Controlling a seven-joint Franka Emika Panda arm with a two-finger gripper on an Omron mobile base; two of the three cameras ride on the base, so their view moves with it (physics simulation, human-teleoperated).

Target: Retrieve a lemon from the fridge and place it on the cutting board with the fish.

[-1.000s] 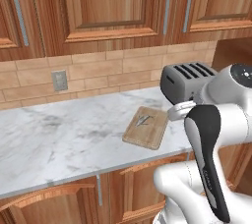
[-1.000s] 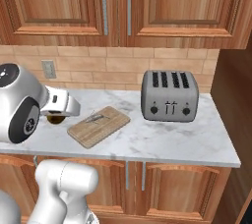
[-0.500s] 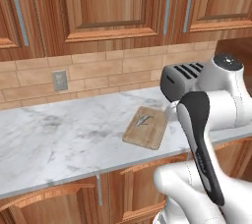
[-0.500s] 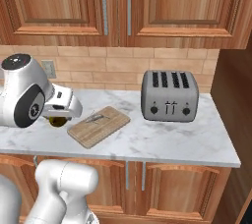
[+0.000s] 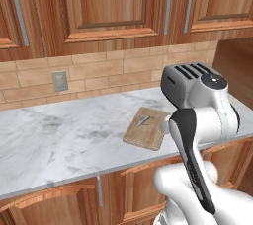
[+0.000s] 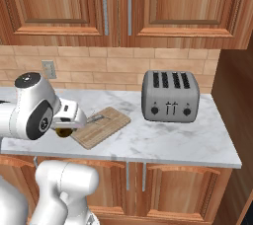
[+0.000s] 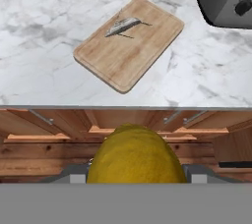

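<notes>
Hand view: fingers point(image 7: 197, 173) part-open, clamping the lemon point(image 7: 133, 155) between them

arm point(image 5: 207, 115): glossy white rounded shells | joints: dark (black band along one link) | round grey cap on top

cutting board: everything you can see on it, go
The cutting board is a flat rectangular light-brown wooden slab with rounded corners and a shallow groove inside its rim. It lies flat on the grey marble counter, turned at an angle to the counter's front edge, left of the toaster and apart from it. The small silvery fish lies on its far half; the near half is bare. Nothing else touches it.
</notes>
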